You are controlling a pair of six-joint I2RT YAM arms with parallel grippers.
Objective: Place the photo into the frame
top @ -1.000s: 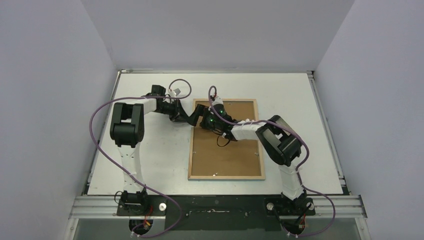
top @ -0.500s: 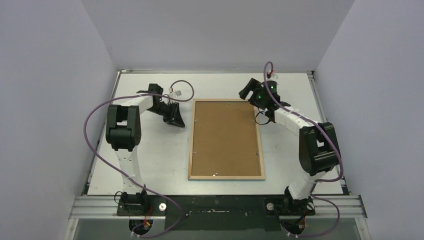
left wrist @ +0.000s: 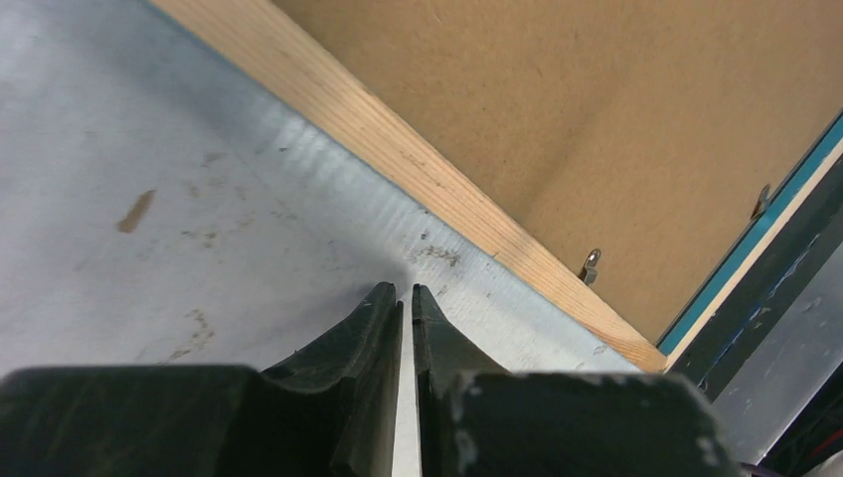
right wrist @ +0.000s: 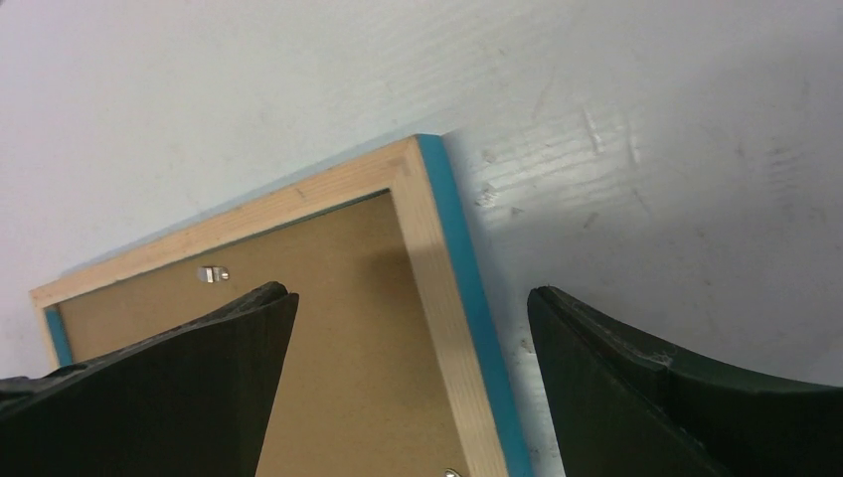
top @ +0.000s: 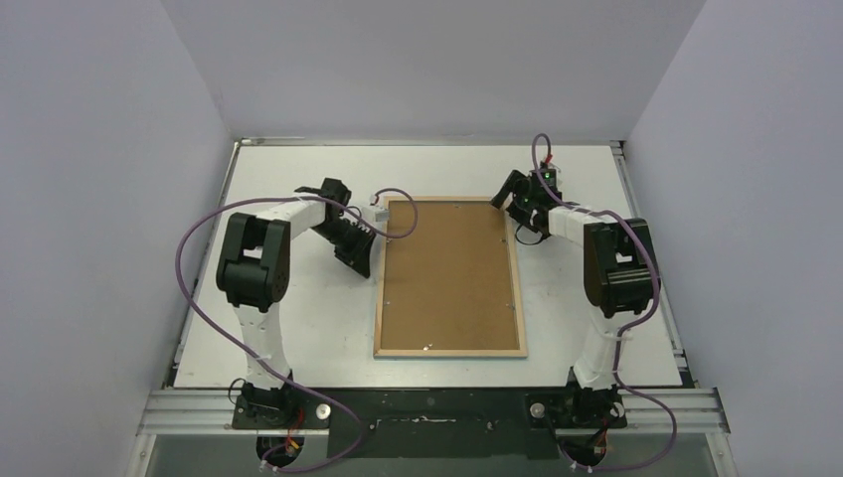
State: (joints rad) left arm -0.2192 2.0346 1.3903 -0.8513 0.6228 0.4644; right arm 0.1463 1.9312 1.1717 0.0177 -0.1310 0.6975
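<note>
The white table [top: 298, 328] carries the frame [top: 449, 352], which lies face down in the middle with its pale wooden back and brown backing board [top: 447, 273] turned up. The right tool [top: 508, 193] hangs over the frame's far right corner, spread wide and gripping nothing. The left tool [top: 363, 260] sits low just beside the frame's left edge, pinched almost together and empty.

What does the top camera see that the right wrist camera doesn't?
Only the top view shows the whole frame lying back side up, with the left gripper beside its left side. Only the right wrist view shows the frame's bright-blue edge and a metal clip clearly, between the open right gripper. Both show the frame's wooden back and the brown backing board.
</note>
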